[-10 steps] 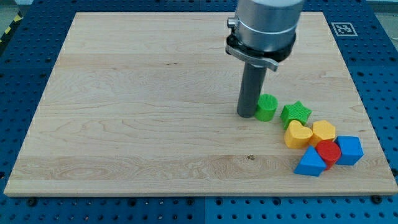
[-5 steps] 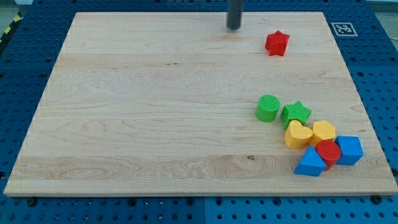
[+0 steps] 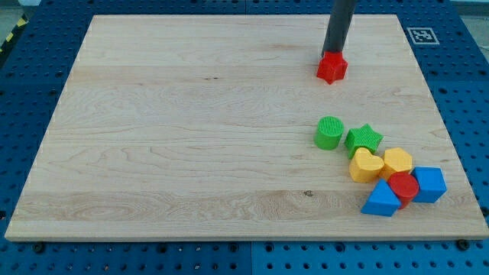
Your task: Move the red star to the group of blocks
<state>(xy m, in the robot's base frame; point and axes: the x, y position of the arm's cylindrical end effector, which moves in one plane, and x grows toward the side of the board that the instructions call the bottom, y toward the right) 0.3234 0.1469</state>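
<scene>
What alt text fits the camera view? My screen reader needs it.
My tip touches the top side of the red star on a wooden board. Toward the view's bottom right, apart from the star, sits a group of green, yellow, red and blue blocks.

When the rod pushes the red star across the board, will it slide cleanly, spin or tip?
The red star looks low and flat-based, so it probably slides without tipping. Its points may let it spin off my tip, which touches its upper edge. The smooth wooden board suggests easy sliding.
</scene>
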